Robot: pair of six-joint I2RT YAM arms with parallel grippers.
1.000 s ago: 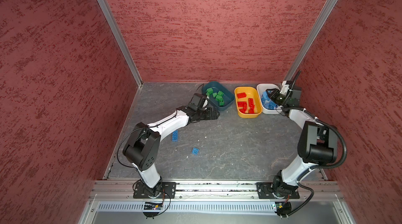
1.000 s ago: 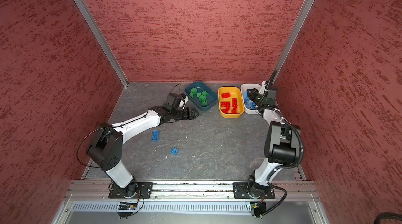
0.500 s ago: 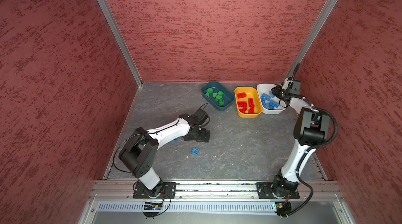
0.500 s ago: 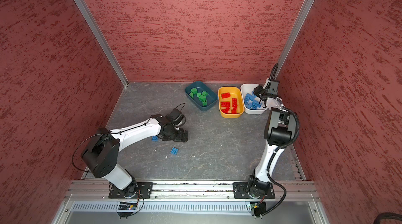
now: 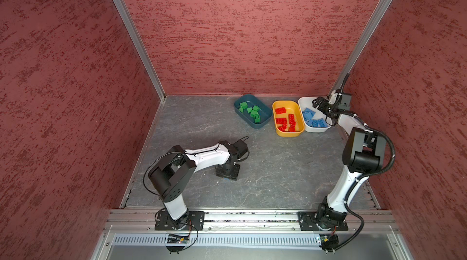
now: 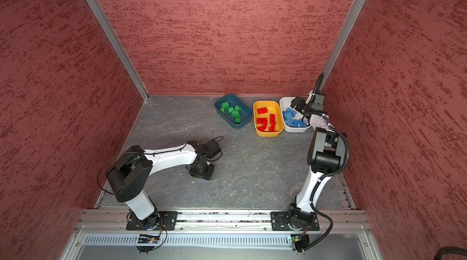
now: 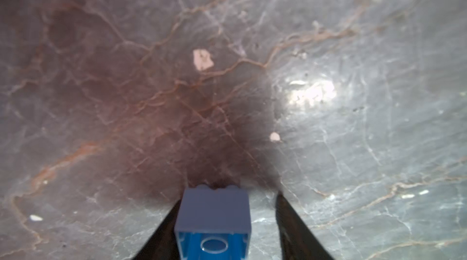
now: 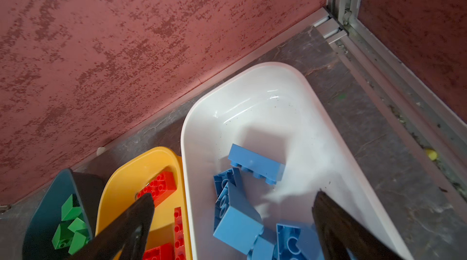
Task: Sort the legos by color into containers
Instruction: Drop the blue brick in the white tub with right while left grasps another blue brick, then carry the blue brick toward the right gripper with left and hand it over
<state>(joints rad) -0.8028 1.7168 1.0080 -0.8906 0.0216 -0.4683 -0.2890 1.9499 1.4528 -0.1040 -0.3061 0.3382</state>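
Lego (image 7: pixel 213 217), blue, between left jaws

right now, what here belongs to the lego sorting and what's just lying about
Job: loose blue brick; teal tub, green bricks; orange-yellow tub, red bricks; white tub, blue bricks.
Stray: white scraps on the table; yellow bit.

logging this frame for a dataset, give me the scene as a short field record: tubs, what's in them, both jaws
teal tub: green bricks
yellow tub: red bricks
white tub: blue bricks
tub layout: side by side by the back wall
left jaws: low at the floor, astride a lone brick, blue, on its side; gap on one side, not clamped
right jaws: wide open above the white tub, holding nothing
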